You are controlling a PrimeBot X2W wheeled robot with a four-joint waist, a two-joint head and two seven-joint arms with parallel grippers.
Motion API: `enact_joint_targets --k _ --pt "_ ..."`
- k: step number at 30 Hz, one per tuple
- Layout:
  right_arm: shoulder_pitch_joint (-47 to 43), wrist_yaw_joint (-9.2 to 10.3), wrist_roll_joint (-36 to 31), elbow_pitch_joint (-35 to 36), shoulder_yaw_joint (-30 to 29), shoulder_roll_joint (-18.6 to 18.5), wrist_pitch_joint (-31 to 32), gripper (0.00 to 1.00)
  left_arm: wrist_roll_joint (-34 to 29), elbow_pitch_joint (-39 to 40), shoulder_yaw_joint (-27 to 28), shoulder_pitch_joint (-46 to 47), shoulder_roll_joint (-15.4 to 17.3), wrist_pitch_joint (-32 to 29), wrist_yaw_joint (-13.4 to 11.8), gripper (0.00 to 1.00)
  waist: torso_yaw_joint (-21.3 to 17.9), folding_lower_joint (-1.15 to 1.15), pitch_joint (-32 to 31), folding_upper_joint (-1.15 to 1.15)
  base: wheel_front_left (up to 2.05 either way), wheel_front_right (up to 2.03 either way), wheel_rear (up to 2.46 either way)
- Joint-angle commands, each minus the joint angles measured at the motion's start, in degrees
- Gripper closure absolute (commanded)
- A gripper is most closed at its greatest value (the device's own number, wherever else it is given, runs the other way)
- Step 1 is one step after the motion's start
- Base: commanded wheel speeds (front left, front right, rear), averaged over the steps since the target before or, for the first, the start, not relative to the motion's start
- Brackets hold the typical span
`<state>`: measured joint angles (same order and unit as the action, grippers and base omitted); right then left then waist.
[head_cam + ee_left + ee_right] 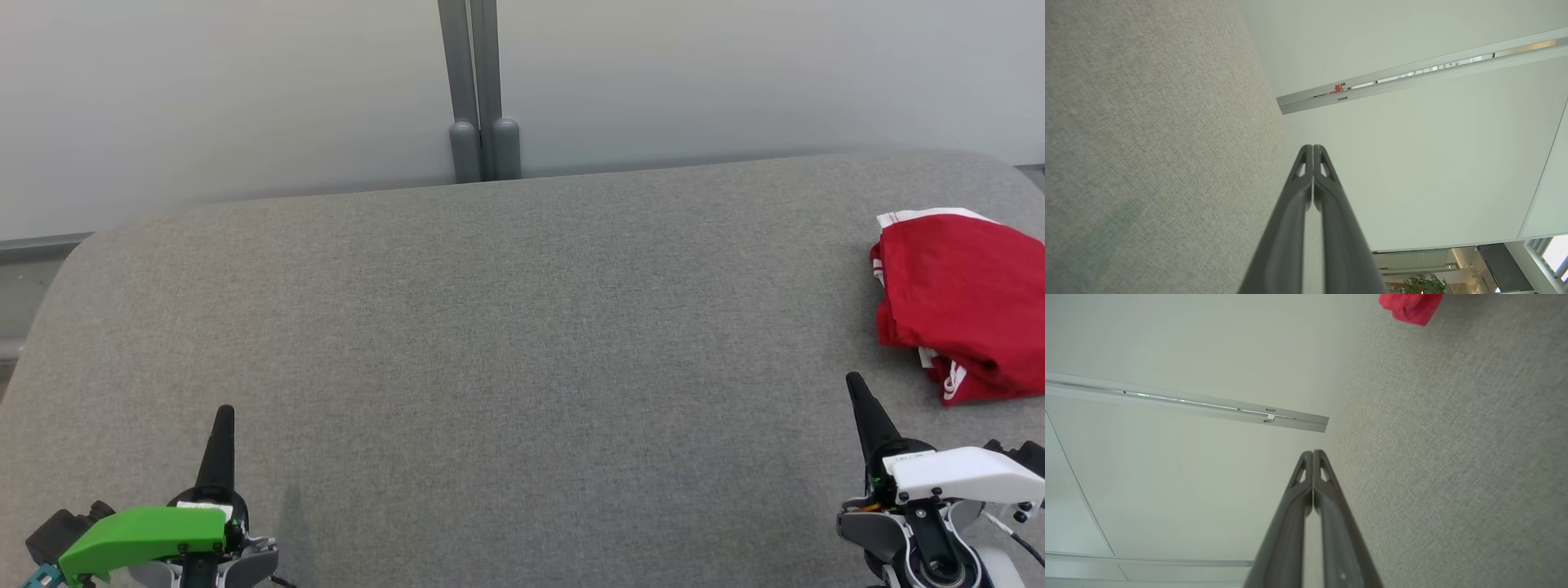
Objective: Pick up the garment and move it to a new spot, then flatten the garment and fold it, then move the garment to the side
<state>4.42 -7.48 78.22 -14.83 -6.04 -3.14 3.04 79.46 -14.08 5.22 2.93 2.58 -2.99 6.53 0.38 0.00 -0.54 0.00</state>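
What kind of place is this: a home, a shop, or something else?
Probably an office or a robot test room, not a home. A wide table covered in grey fabric stands against pale wall panels joined by a grey post, and a green plant shows in a room beyond.

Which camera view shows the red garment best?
The head view: the garment lies folded, nearly whole, on the grey surface. The right wrist view catches a small corner of the garment. The left wrist view faces the wall.

Nothing legible anywhere; a small pale label (908, 460) on the white housing (971, 474) behind the right pincer (855, 384) perhaps carries print, too blurred to read.
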Motion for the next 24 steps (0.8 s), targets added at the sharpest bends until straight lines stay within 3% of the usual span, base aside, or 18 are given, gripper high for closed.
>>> enact_joint_targets --k 1,24 --pt "1.0 -0.03 1.5 0.5 -0.2 -0.1 0.5 1.00 1.6 0.2 0.3 1.5 0.4 -0.5 0.4 1.00 0.0 0.00 0.0 0.00 0.00 0.00 0.00" --pt "1.9 -0.02 11.5 0.9 -0.5 0.2 3.0 1.00 10.5 0.1 1.2 3.4 0.5 -2.9 1.0 1.00 -0.3 0.00 0.5 0.00 0.00 0.00 0.00"
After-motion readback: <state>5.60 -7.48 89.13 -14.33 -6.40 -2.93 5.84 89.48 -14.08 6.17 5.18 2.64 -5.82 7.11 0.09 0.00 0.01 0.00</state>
